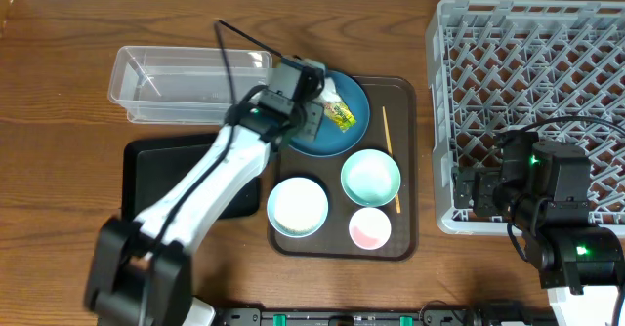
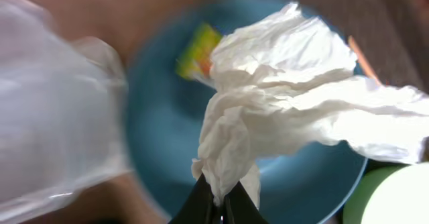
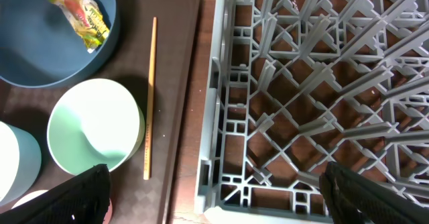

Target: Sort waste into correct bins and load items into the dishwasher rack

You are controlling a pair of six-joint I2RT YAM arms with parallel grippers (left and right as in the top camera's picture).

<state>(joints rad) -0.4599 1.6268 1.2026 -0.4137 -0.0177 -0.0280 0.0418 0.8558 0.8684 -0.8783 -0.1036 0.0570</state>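
Note:
My left gripper point(image 2: 221, 200) is shut on the white crumpled tissue point(image 2: 288, 96) and holds it above the dark blue bowl point(image 2: 167, 130). In the overhead view the left gripper point(image 1: 314, 97) is at the bowl's point(image 1: 347, 136) left rim. The yellow-green snack wrapper point(image 1: 342, 117) lies in that bowl and also shows in the right wrist view point(image 3: 84, 13). My right gripper point(image 3: 214, 187) is open and empty over the near-left corner of the grey rack point(image 1: 532, 82). The mint-green bowl point(image 1: 371, 177), the white blue-rimmed bowl point(image 1: 298, 207), the pink cup point(image 1: 370, 228) and the wooden stick point(image 1: 391, 150) lie on the brown tray. I see no rice grains.
The clear tub point(image 1: 186, 84) stands at the back left, close to the blue bowl. The black tray point(image 1: 156, 175) lies in front of it, partly under my left arm. The brown serving tray point(image 1: 405, 209) lies between the black tray and the rack.

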